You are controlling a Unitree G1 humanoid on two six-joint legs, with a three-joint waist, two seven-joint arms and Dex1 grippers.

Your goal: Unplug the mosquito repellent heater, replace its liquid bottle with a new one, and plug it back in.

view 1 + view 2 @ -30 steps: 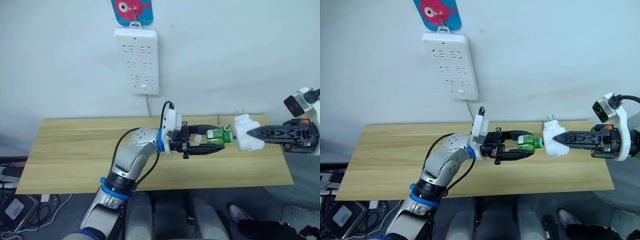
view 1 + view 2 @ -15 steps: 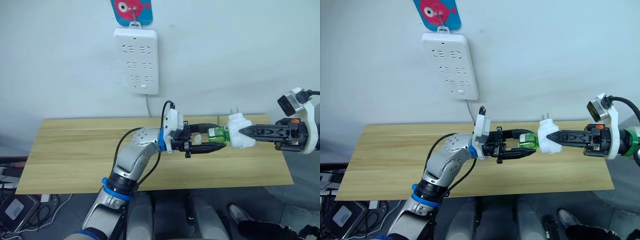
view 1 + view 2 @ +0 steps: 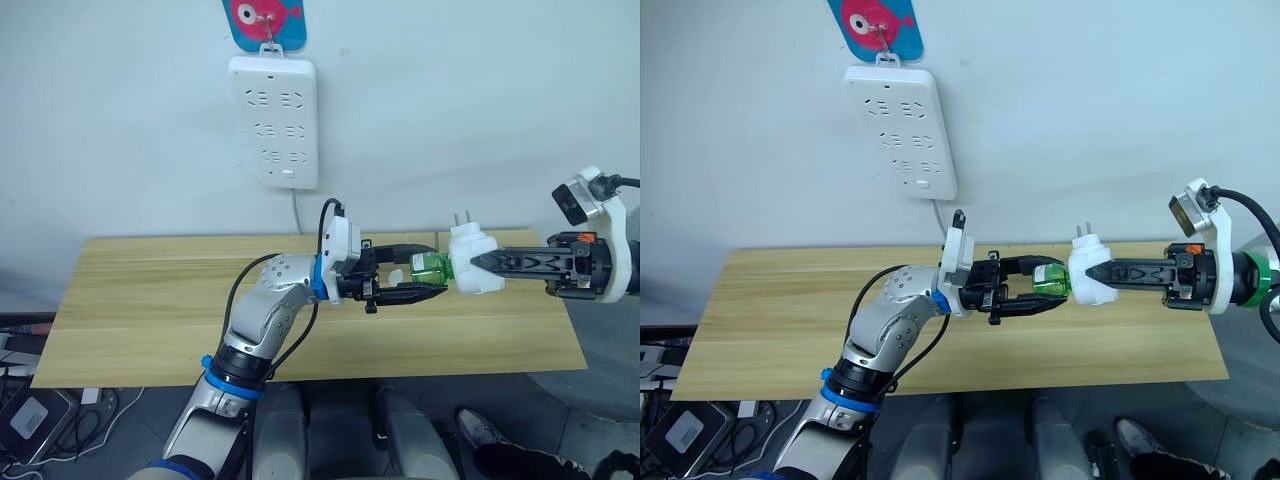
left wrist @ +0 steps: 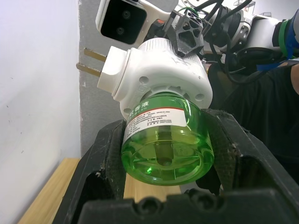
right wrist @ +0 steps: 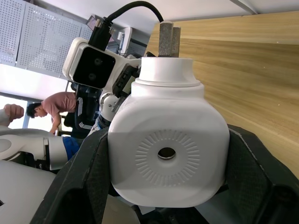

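My left claw [image 3: 425,281] grips the green liquid bottle [image 3: 431,268]; my right claw [image 3: 478,265] clamps the mosquito repellent heater [image 3: 470,261], seated on the bottle's neck, prongs up, above the bench [image 3: 150,310], below the wall power strip [image 3: 273,121].

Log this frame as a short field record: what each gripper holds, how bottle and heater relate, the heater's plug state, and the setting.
left gripper: shut on the green liquid bottle
right gripper: shut on the mosquito repellent heater
bottle and heater: bottle neck inside the heater's underside, both held in the air above the wooden table
heater plug state: unplugged, two prongs bare
power strip: hangs on the wall above the table, no plug in its sockets
background: a person in the right wrist view
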